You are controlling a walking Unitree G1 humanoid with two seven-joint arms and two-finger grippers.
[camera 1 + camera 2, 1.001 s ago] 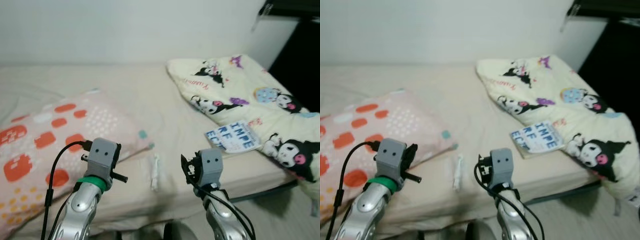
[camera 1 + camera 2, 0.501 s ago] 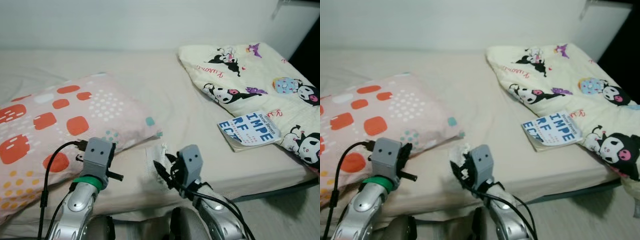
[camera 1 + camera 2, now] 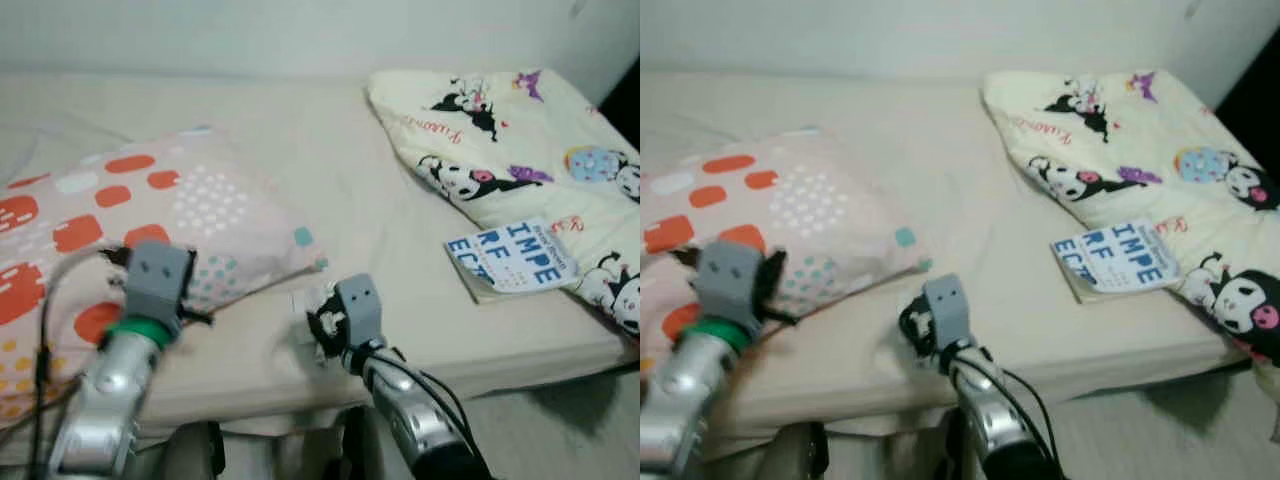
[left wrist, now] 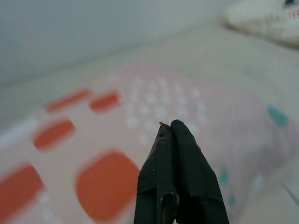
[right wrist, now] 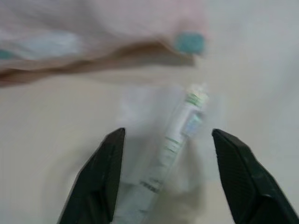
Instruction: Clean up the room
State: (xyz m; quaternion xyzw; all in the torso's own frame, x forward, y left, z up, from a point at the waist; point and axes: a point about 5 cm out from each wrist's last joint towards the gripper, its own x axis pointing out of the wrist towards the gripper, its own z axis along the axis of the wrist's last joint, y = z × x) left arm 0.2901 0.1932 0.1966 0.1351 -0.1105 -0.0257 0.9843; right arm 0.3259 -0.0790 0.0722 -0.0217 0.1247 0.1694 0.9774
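Note:
A slim white tube in a clear wrapper [image 5: 180,140] lies on the beige bed sheet [image 3: 330,190], just off the corner of the pillow [image 3: 150,210]. My right gripper [image 5: 168,135] hangs open low over it, one black finger on each side of the tube, neither touching it. In the left eye view that gripper [image 3: 322,322] sits near the bed's front edge, partly covering the wrapper [image 3: 303,298]. My left gripper [image 4: 170,127] is shut on nothing and hovers above the pillow's orange patches.
A cream blanket with cartoon figures [image 3: 500,130] covers the right side of the bed. A blue and white book [image 3: 510,255] lies beside it. The pale wall runs behind the bed, and the floor [image 3: 560,430] shows at lower right.
The camera has swung, shifting the whole scene. My right gripper has gone forward and down onto the wrapped tube. The left arm has drifted left over the pillow.

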